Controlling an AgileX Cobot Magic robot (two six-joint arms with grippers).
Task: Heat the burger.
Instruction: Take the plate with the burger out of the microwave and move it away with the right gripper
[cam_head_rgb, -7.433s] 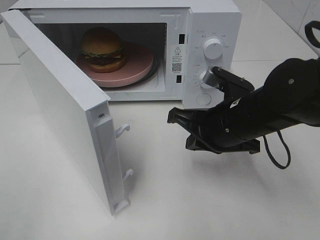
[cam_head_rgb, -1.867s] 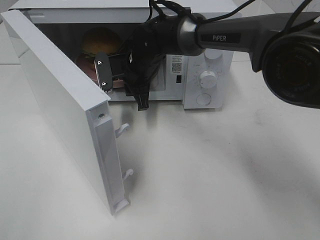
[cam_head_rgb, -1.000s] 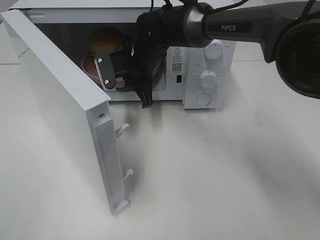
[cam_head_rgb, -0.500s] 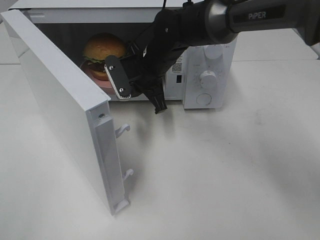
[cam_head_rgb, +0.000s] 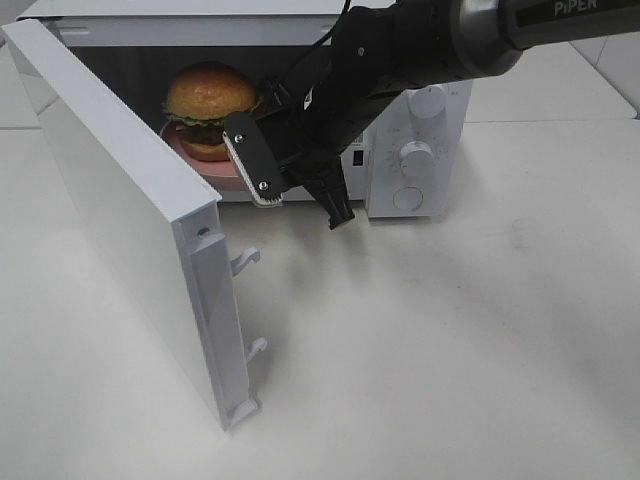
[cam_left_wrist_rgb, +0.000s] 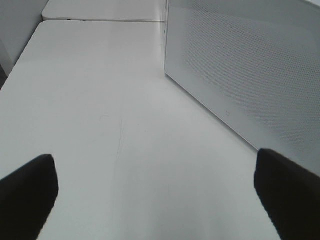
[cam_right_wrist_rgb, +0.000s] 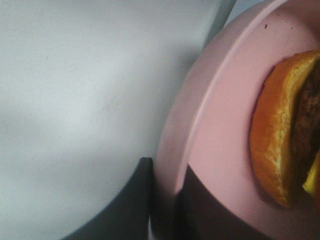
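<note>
I judged the golden-bunned, lettuce-frilled burger (cam_head_rgb: 209, 96), sitting on the flat pink round plate (cam_right_wrist_rgb: 220, 150) inside the open white microwave (cam_head_rgb: 420, 150), soft and squashable, so my right gripper (cam_head_rgb: 300, 195), nearly closed, pinched the stiff plate rim instead, my left gripper (cam_left_wrist_rgb: 155, 192) gaping empty.

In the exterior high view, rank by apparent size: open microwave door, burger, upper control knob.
1. Microwave door, by far the largest, though nearest the camera.
2. Burger, partly hidden behind the right gripper.
3. Upper control knob, smallest, partly covered by the arm.
</note>
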